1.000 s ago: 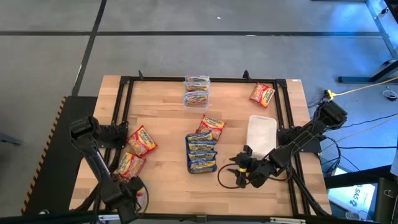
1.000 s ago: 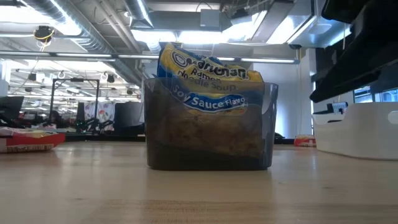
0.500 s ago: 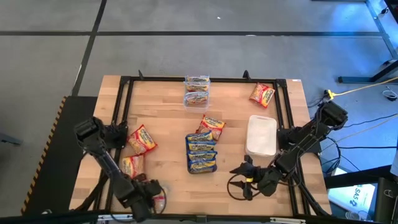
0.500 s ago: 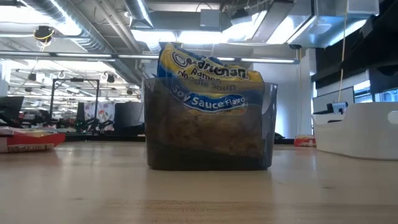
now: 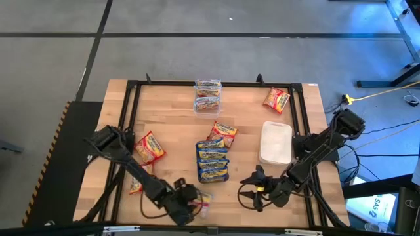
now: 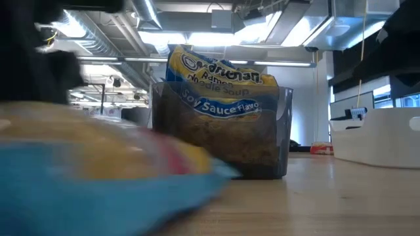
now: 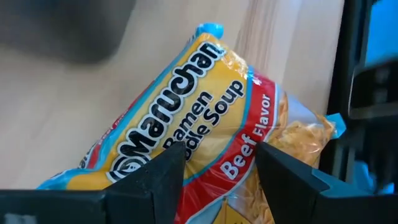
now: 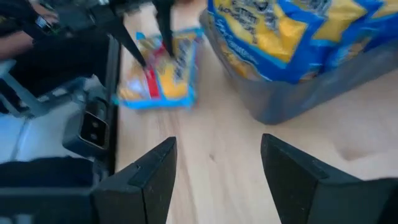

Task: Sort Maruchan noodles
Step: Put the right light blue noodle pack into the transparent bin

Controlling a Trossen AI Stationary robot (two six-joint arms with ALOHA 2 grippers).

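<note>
My left gripper is near the table's near edge, shut on a yellow Maruchan packet with a red Beef Flavor band. The packet also shows in the right wrist view and, blurred, in the low view. My right gripper is open and empty, to the right of it. A dark grey tray holds blue-banded packets. A clear tub at the far edge holds more. Loose packets lie flat at the left, middle and far right. My left gripper pinches the red-banded packet between its two fingers, which stand on either side of the red band. In the right wrist view the fingers come from above and the packet hangs tilted below them. Whether its lower edge touches the table, I cannot tell.
A white tray stands right of the dark tray. Another packet lies partly under my left arm. A black frame runs around the tabletop. Bare wood shows between the two grippers at the near edge.
My left gripper has gone along the near edge toward the table's right, carrying the red-banded packet from the near left corner to below the dark tray. My right gripper has shifted a little toward the near edge.
</note>
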